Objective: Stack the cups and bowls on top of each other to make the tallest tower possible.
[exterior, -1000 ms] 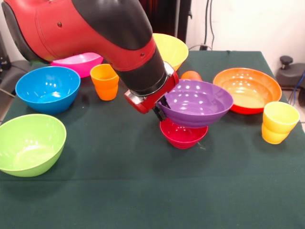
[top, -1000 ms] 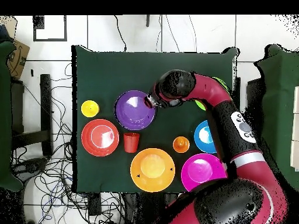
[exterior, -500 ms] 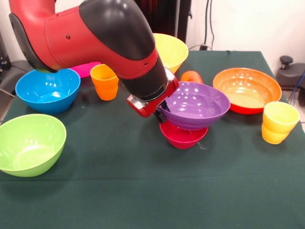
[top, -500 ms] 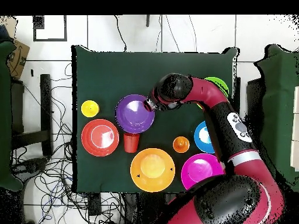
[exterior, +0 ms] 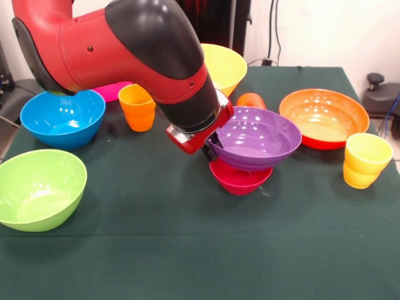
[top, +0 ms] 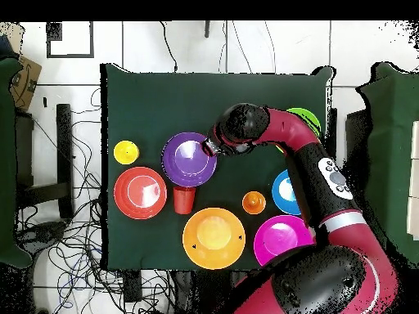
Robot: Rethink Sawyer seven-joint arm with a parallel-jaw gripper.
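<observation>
My gripper (exterior: 210, 149) is shut on the left rim of the wide purple bowl (exterior: 256, 137), which sits nearly level on top of the small magenta-red bowl (exterior: 240, 179). From overhead, the gripper (top: 209, 148) is at the purple bowl's (top: 188, 159) right rim, and the magenta-red bowl is hidden beneath. The red-orange cup (exterior: 251, 99) lies on its side just behind this pile. The ribbed orange cup (exterior: 137, 107) and the ribbed yellow cup (exterior: 365, 160) stand apart on the cloth.
The orange-red bowl (exterior: 324, 116) lies right of the pile. The yellow bowl (exterior: 226, 65) is behind it. The blue bowl (exterior: 62, 117), the green bowl (exterior: 37, 189) and the pink bowl (exterior: 115, 87), partly behind the arm, are on the left.
The purple bowl has levelled out and settled lower over the magenta-red bowl, and the arm has swung slightly. Nothing moved in the last half second.
</observation>
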